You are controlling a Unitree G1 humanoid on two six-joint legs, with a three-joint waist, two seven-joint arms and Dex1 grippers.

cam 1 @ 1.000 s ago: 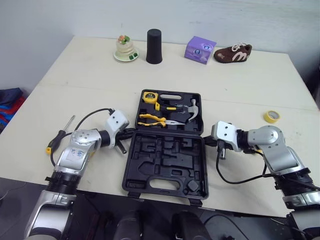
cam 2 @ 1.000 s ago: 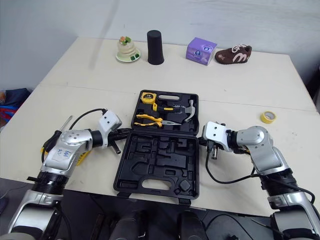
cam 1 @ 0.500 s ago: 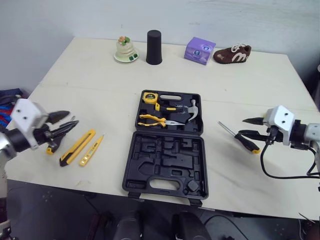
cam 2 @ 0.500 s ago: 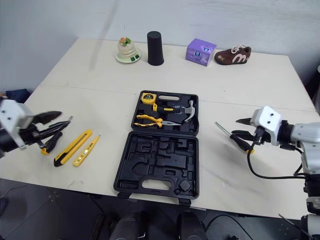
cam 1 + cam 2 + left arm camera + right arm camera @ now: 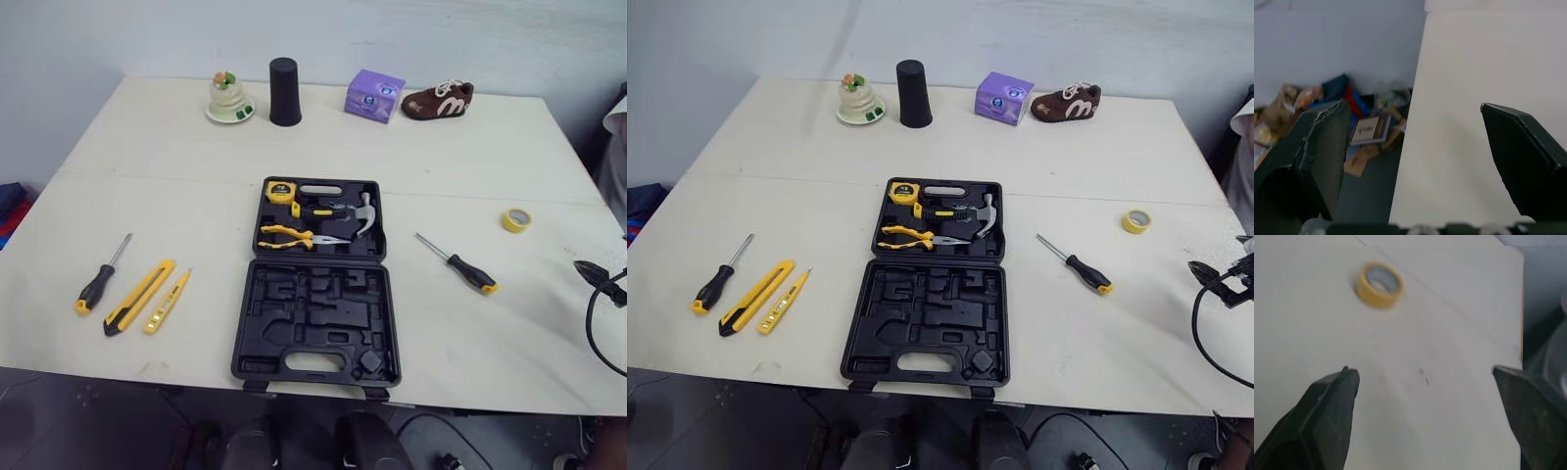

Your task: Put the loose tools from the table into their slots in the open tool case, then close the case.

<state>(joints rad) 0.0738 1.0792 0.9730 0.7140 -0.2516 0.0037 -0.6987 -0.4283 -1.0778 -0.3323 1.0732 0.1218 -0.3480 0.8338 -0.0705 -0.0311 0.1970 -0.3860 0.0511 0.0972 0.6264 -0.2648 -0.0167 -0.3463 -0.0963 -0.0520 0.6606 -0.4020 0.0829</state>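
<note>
Yellow tape roll (image 5: 1379, 284) is lying ahead of the right gripper (image 5: 1423, 369), gaping wide and empty, while the left gripper (image 5: 1414, 104) is hovering equally spread over the table (image 5: 1474, 73).

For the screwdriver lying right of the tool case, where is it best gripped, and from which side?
Take the screwdriver by its thick black handle, from straight above, jaws across its width. It lies flat and diagonal, thin shaft toward the tool case, with bare table on both sides of the handle.
</note>
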